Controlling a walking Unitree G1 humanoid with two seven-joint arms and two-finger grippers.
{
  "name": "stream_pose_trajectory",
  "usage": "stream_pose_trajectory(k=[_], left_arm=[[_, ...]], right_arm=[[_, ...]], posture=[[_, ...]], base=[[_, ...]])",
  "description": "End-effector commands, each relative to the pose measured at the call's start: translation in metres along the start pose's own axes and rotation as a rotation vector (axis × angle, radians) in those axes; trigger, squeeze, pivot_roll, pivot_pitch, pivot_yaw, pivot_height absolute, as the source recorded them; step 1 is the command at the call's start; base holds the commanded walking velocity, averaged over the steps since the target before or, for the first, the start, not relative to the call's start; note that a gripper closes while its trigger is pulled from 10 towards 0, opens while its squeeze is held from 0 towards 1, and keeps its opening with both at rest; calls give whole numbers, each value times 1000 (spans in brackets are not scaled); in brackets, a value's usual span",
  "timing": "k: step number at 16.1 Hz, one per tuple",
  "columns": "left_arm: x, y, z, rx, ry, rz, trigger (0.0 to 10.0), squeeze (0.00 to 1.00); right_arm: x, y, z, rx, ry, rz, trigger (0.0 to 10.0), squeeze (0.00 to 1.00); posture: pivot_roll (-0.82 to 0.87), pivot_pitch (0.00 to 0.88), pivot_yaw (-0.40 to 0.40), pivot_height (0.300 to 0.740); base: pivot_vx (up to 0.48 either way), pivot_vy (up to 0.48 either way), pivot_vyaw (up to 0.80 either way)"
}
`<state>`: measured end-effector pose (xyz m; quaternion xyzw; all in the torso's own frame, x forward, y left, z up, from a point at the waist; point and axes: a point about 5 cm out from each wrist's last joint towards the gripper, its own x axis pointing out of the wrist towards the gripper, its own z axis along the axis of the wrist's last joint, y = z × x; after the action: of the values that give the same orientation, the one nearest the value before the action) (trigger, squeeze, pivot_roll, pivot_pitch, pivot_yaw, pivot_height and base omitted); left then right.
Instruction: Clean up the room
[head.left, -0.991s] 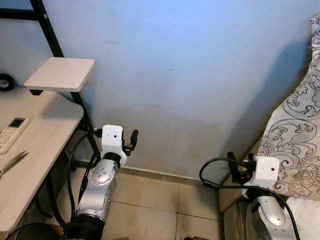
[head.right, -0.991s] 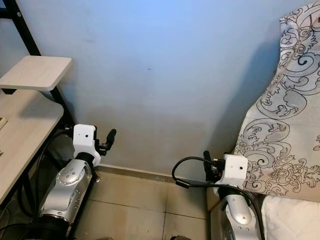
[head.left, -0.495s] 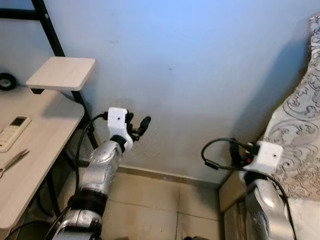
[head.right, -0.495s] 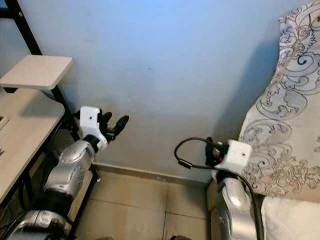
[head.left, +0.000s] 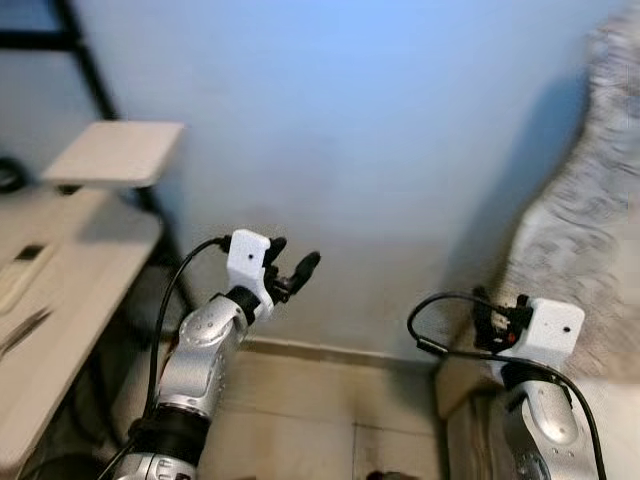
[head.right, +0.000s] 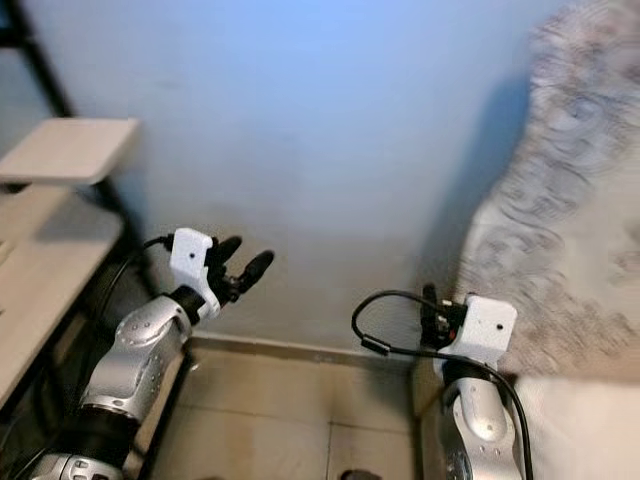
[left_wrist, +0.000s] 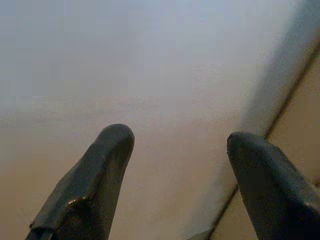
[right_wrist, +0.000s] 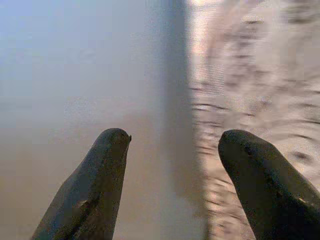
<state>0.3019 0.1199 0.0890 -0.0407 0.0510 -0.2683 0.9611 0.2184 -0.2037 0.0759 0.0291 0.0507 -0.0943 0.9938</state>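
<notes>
- Facing a pale blue wall (head.left: 400, 150), with tiled floor (head.left: 300, 400) at its foot; head views blurred.
- Left gripper (head.left: 290, 270) raised before the wall, fingers (left_wrist: 95, 170) spread, nothing between them.
- Right gripper (head.left: 490, 318) low beside the patterned bedspread (head.left: 590, 240), fingers (right_wrist: 100, 180) spread, empty.
- Wooden desk (head.left: 70, 310) at the robot's left, a small shelf (head.left: 115, 152) above its far corner; items on it too blurred to identify.

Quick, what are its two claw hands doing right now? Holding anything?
Left gripper: open, holding nothing, raised toward the blue wall.
Right gripper: open, holding nothing, beside the patterned bedspread.
</notes>
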Motion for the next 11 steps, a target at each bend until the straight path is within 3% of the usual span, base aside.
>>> stream_pose_trajectory(k=[1,2,5,6,7,8,11], left_arm=[[1,-2,2,28,2,-11,10000,486],[-1,-1,3,19,-24,-6,10000,1000],[0,0,1,-28,-12,9,10000,1000],[1,1,1,-18,-11,13,10000,776],[1,3,0,22,4,26,10000,0],[1,5,-2,28,12,35,10000,0],[-2,13,-5,-57,-2,118,10000,0]], right_arm=[[-1,-4,3,-4,-3,-22,10000,0],[-2,-4,2,-5,-1,-25,10000,0],[-4,-4,0,-3,1,-41,10000,0],[-5,-3,-1,-6,3,-38,10000,0],[-5,-3,-1,-8,5,-37,10000,0],[-5,-3,-1,-10,7,-37,10000,0],[-3,-2,-1,-44,8,-18,10000,0]], posture=[[-8,0,35,740],[-8,0,35,740],[-8,0,36,740],[-8,0,35,740],[-9,0,35,740],[-10,0,36,740],[-12,0,31,740]], base=[[0,0,-594],[0,0,-587],[0,0,-585],[0,0,-587],[0,0,-587],[0,0,-581],[0,0,-575]])
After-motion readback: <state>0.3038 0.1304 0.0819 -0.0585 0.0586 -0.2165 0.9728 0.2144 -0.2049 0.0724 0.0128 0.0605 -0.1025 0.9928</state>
